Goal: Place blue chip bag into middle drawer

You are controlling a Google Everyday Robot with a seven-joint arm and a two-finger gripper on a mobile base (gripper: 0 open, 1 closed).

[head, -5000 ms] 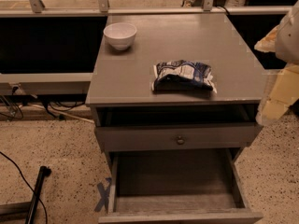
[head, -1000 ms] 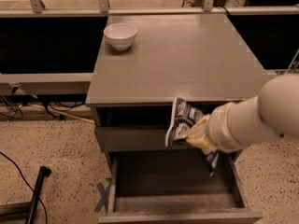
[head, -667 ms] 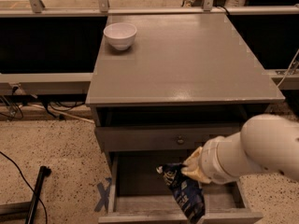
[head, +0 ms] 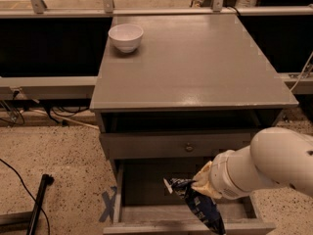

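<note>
The blue chip bag [head: 201,208] hangs slanted from my gripper [head: 202,182], crumpled, dark blue with white print. My gripper is shut on the bag's top end. It reaches in from the right on my white arm [head: 266,166]. The bag hangs inside the open middle drawer [head: 142,192], over its right front part, with its lower end near the front wall [head: 161,227]. I cannot tell whether the bag touches the drawer floor.
A white bowl [head: 125,36] stands at the back left of the grey cabinet top [head: 195,67]. A shut drawer front with a small round knob [head: 188,147] sits above the open drawer. A black pole [head: 38,205] and blue tape [head: 107,204] lie on the floor to the left.
My gripper has carried the bag down from in front of the knob drawer into the open drawer. Over the last stretch it has barely moved.
</note>
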